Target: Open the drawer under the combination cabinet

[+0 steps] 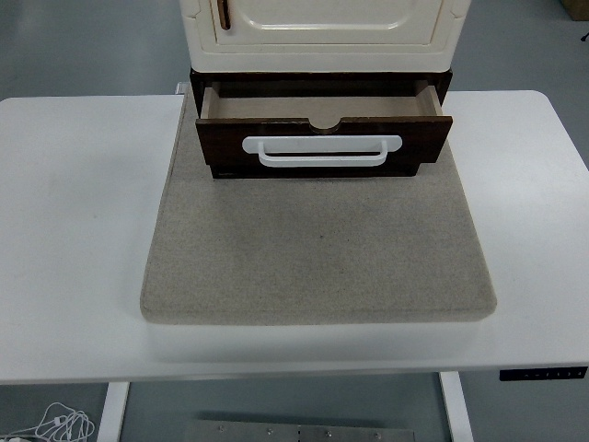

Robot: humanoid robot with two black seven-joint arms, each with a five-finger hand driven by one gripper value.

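Observation:
A cream combination cabinet [322, 32] stands at the back of a grey mat [317, 249]. Under it a dark brown drawer [322, 143] is pulled out towards me, its tan inside showing. A white bar handle [322, 150] runs across the drawer front. Neither of my hands is in view.
The mat lies on a white table [74, 230]. A small brown door handle [222, 13] shows on the cabinet's left side. A control panel [543, 373] sits on the table's front edge at the right.

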